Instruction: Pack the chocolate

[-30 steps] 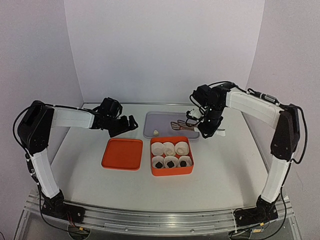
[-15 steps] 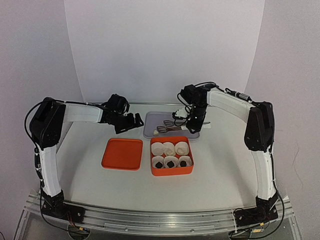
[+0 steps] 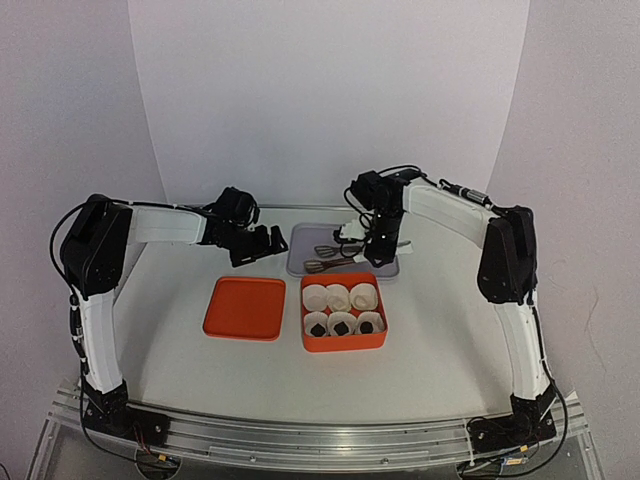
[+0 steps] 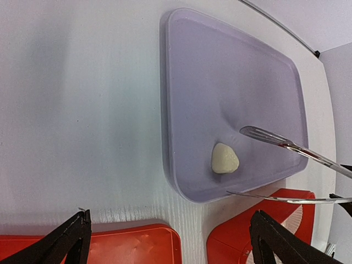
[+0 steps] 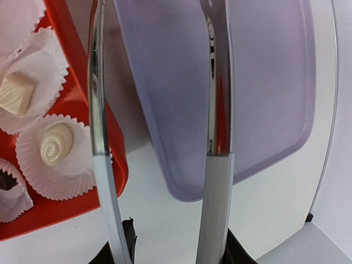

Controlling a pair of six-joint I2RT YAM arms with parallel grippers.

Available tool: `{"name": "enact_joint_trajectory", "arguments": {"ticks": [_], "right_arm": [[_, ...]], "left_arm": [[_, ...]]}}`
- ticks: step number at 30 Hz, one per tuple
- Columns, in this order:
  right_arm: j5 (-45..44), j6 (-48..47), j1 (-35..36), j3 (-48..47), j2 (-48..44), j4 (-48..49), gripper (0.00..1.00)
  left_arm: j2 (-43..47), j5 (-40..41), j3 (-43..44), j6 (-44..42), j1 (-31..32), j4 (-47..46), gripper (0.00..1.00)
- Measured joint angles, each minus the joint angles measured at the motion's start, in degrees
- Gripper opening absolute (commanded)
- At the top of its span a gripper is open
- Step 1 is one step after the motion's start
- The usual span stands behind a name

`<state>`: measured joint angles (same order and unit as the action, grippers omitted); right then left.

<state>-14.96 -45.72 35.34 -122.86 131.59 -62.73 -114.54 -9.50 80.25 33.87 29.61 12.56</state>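
Note:
One cream-white chocolate (image 4: 225, 158) lies near the front edge of the purple tray (image 4: 231, 82). It sits between the two spread arms of the metal tongs (image 4: 278, 144). My right gripper (image 5: 176, 250) is shut on the tongs (image 5: 217, 110), which reach left over the tray (image 3: 300, 240). The orange box (image 3: 343, 345) holds six white paper cups. Three dark chocolates (image 3: 340, 326) fill its front row, and two white chocolates (image 5: 56, 144) show in back cups. My left gripper (image 4: 170, 245) hovers open beside the tray's left edge, holding nothing.
The orange lid (image 3: 244, 308) lies flat to the left of the box, and its corner (image 4: 137, 245) shows under my left gripper (image 3: 262, 245). White walls close in the back and both sides.
My right arm has swung left, carrying the tongs across the tray until their tips straddle the white chocolate. The left gripper shifted slightly right early on, then held still.

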Motion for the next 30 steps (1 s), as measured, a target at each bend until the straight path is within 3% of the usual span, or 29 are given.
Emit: {"name": "enact_joint_trajectory", "arguments": {"ticks": [6, 15, 30], "right_arm": [[-1.99, -0.90, 0.52, -2.05, 4.02, 0.36, 0.37], [-5.73, -2.50, 2.23, -3.26, 5.29, 0.80, 0.17], [-10.52, 0.71, 3.62, 3.76, -0.03, 7.90, 0.08]], "left_arm": [[-0.02, 0.03, 0.00, -0.13, 0.00, 0.04, 1.00], [-0.02, 0.17, -0.01, -0.99, -0.04, 0.03, 1.00], [3.32, 0.66, -8.91, -0.86, -0.04, -4.28, 1.00]]}}
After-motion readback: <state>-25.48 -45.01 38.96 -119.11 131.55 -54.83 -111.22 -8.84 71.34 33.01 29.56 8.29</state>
